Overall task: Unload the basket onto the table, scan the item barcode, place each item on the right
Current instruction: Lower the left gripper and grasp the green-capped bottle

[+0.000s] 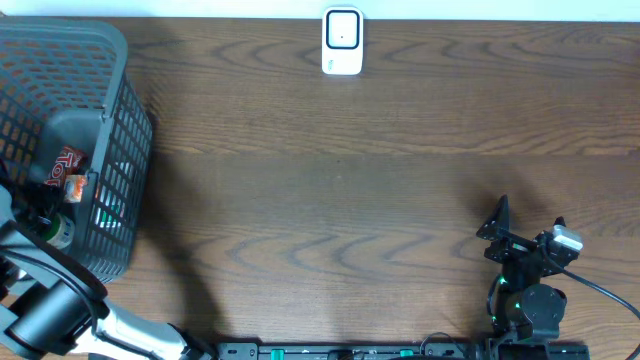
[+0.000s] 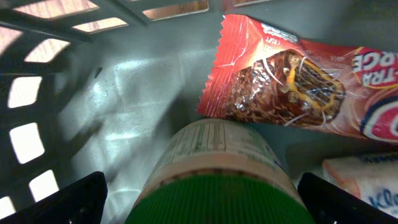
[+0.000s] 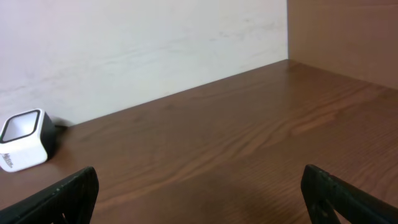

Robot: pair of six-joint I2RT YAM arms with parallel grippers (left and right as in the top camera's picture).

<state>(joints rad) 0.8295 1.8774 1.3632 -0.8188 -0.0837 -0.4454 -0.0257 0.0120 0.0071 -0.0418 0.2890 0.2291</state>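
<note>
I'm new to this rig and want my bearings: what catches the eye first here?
A grey basket at the left, with the left gripper open inside it. A green-capped bottle sits between its fingers, a red snack wrapper beyond. A white scanner stands at the table's far edge.

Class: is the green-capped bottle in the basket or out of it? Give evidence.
In. The bottle sits on the basket floor next to a red snack wrapper, mesh walls around it.
</note>
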